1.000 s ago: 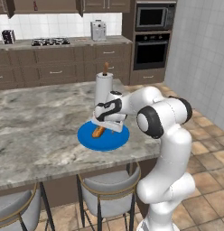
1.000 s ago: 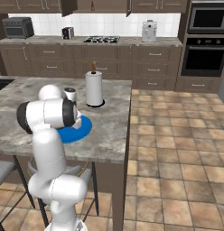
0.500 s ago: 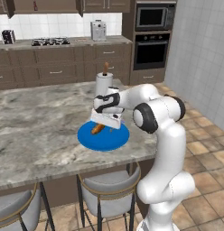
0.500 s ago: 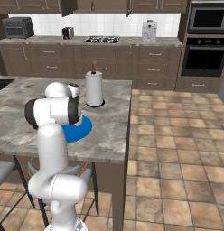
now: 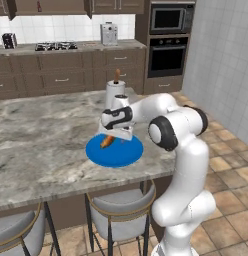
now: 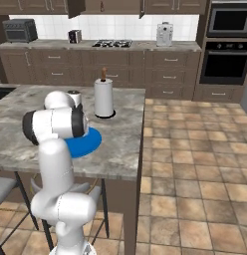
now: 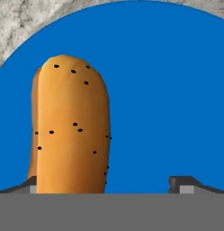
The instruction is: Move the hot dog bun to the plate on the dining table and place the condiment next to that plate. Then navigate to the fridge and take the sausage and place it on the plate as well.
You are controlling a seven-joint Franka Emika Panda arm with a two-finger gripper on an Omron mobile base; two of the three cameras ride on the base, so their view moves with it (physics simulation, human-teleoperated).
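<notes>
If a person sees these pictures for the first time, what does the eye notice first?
First comes the bright blue plate near the edge of the marbled dining table, with the orange-tan hot dog bun lying on it. The white arm's gripper hovers directly above the bun, open. Behind it stands a paper towel roll.

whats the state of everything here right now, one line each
small orange-tan hot dog bun: lying flat on the plate, between the open claw tips
round bright blue plate: on the island top, holding the bun
claw: open, low over the plate
white paper towel roll: upright on the island, behind the plate
grey-brown marbled island top: carrying the plate and roll
</notes>
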